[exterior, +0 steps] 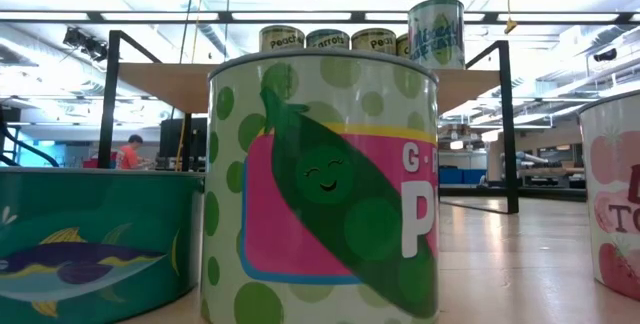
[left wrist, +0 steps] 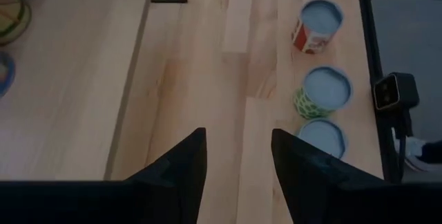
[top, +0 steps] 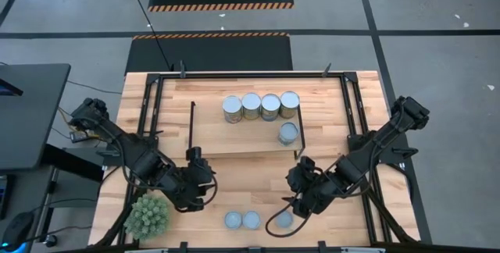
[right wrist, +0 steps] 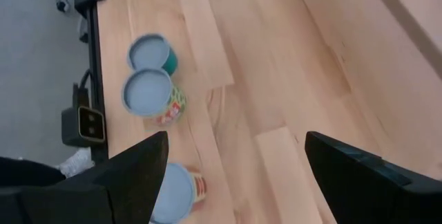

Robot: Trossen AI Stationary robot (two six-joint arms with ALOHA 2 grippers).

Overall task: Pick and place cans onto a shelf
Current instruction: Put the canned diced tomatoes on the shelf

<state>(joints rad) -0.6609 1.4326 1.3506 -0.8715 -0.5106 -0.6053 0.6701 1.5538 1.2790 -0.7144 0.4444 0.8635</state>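
Tool work first, from the left: the left tool (top: 197, 200) hangs high over the surface (top: 258, 183) beside the plant ball (top: 148, 216), its fingers part way apart and gripping nothing. Right of it, along the near edge, stand three blue-topped cans: a touching pair, the tuna can (top: 233, 220) and the pea can (top: 251, 220), then the tomato can (top: 283, 220) a little apart. The right tool (top: 299, 204) hovers just beside that last can, fingers spread wide and empty.

Five cans already sit on the shelf (top: 234, 136): a row of four (top: 260, 106) at the back and a fifth can (top: 288, 133) nearer the front right.

The step in hand looks like the pick of the tomato can by the right tool. Done well, that means centring the wide fingers over the can's top, coming straight down so both fingers clear its sides, and closing around the middle of the label. Whether the tool already sits squarely above it is hard to judge from overhead. The lift should clear the shelf's edge before moving across.
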